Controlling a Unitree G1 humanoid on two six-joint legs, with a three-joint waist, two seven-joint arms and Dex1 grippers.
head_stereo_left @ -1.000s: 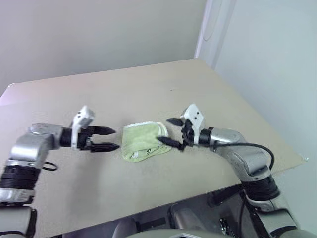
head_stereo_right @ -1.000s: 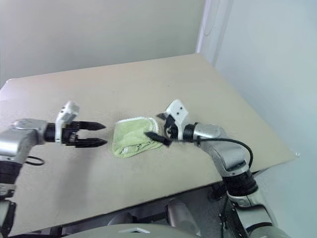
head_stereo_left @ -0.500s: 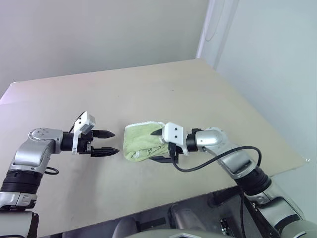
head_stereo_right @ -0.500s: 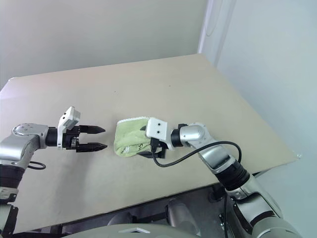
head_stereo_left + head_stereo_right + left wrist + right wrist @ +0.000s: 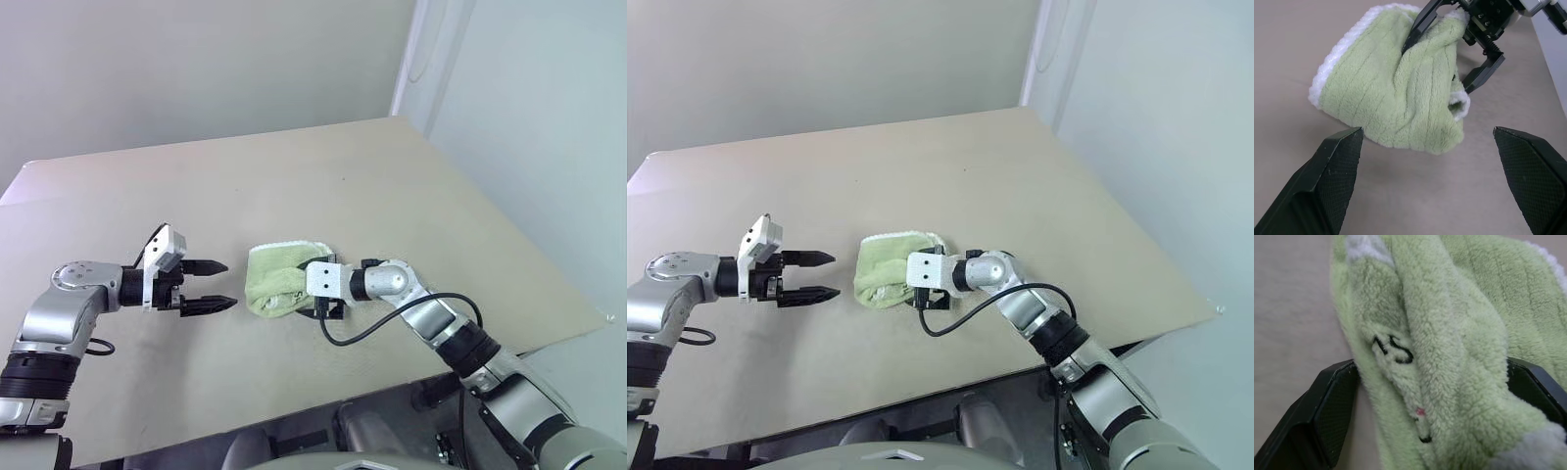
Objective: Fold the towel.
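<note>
Soft, even light falls from overhead, bright without harshness. The matte beige bench (image 5: pixel 392 176) takes it with no glare, only a faint pinkish tint along its far left edge. A small, soft-edged shadow sits under the crumpled light-green terry towel (image 5: pixel 1400 93). Both head views are slightly hazy. In the right wrist view the towel's pile is crisp, while its nearest part blurs.
</note>
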